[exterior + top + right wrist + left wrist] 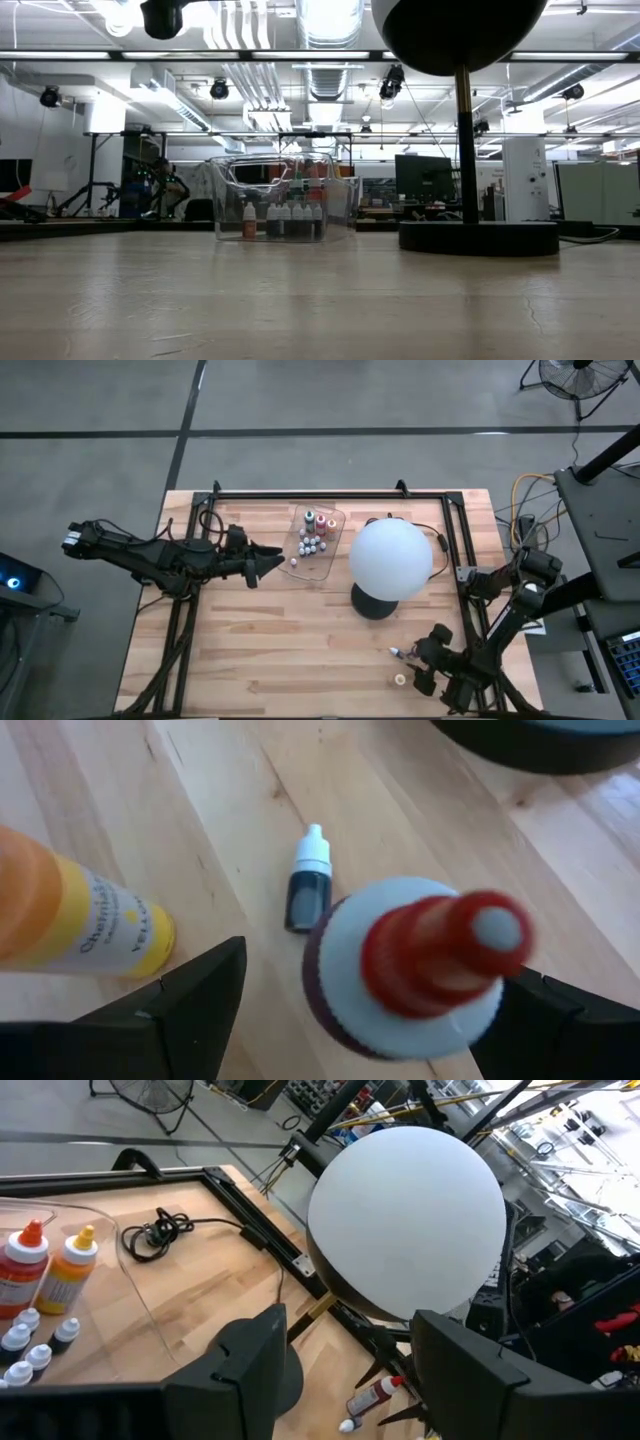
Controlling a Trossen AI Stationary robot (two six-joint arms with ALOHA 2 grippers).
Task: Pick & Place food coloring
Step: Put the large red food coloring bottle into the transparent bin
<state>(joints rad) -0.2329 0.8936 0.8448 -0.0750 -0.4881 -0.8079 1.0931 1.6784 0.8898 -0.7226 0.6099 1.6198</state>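
Straddling an upright red-capped purple bottle (415, 970) with wide-open fingers, the right pincer (350, 1020) might topple it onto the worktop (200, 820) if misaligned.

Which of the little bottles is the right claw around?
The red-capped bottle, standing between the right gripper fingers; the yellow bottle and dark vial lie beside.

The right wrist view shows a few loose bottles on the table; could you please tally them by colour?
Yellow bottle: 1
Dark vial with white cap: 1
Red-tipped bottle: 1
Total: 3
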